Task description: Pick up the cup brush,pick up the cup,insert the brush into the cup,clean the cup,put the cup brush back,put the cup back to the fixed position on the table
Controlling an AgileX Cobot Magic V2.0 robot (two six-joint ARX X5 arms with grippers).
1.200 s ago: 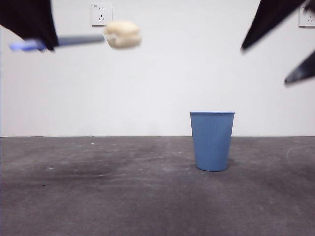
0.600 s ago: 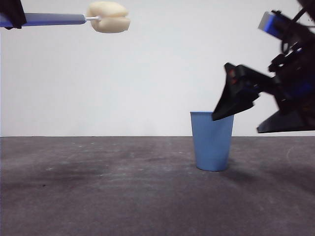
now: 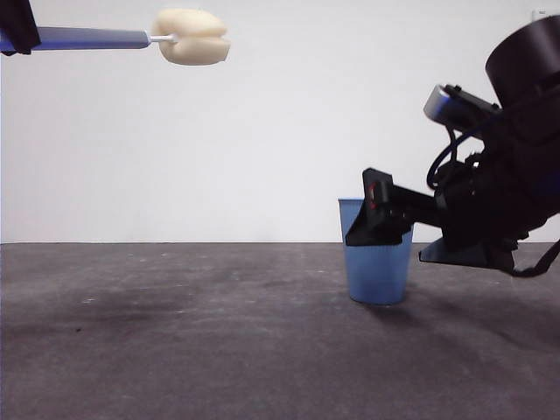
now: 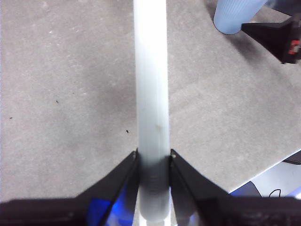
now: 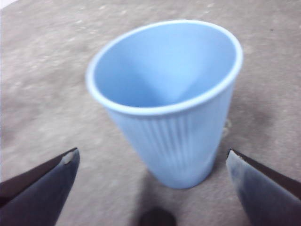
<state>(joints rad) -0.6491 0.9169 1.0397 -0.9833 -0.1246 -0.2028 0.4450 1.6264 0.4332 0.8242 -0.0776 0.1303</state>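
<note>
Right gripper [image 5: 150, 188] came down low to cup [image 3: 377, 262] since half a second ago; jaws spread wide, one each side, not touching yet. Cup stands upright on table [image 3: 175, 332]. Left gripper [image 4: 153, 160] pinches cup brush [image 3: 131, 38] handle, keeps it high, well away. Brush pick-up done; cup grab likely next.

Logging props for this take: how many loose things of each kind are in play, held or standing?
Cup brush: 1, held aloft by the left gripper.
Cup: 1, upright on the table, between the open jaws of the right gripper.
Total: 2.
</note>
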